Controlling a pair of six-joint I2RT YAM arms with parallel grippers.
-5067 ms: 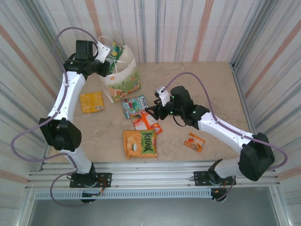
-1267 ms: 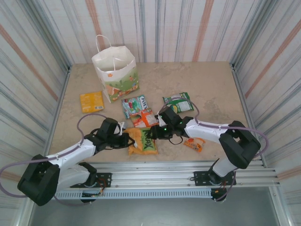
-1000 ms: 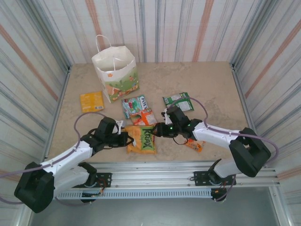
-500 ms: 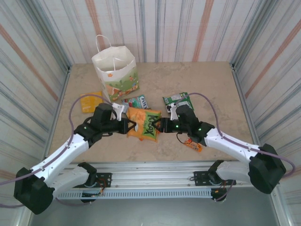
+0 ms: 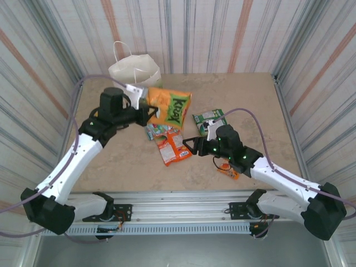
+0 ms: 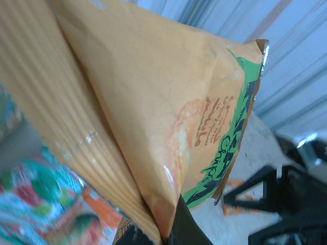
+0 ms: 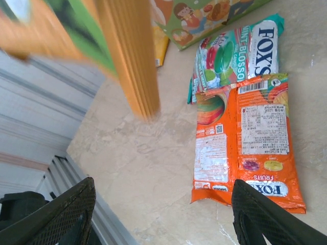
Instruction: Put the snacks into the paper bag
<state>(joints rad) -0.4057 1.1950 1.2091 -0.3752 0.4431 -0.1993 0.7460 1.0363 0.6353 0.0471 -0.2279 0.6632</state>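
- The paper bag (image 5: 135,71) stands at the upper left of the top view. Its lower printed part is hidden behind the left arm (image 5: 83,147) and the large orange packet (image 5: 169,108). In the right wrist view its print (image 7: 214,15) is cut off by the top edge.
- The tiny orange packet (image 5: 229,170), lower right of centre, is partly covered by the right arm. Its lettering cannot be read.
- The teal-and-white packet (image 5: 154,131) is half hidden beneath the raised packet's outline.
- In the left wrist view the large orange packet (image 6: 153,102) sits close to the lens, cut off at the top and left. The left hand (image 6: 163,232) shows as dark tips at the bottom edge.
- The left hand (image 5: 146,111) is clenched on the left edge of the large orange packet. It holds the packet in the air, extending right of the hand, just beside the paper bag.
- The right hand (image 5: 189,146) is released, jaws wide with nothing between them, below the raised packet and well apart from it.
- The red-orange packet (image 5: 173,147) lies flat on the desk (image 5: 250,94), just left of the right hand.
- Half a second earlier both hands met at the large orange packet, low at frame centre. It has since risen toward the upper centre, the right hand has let go, and the red-orange packet is uncovered.
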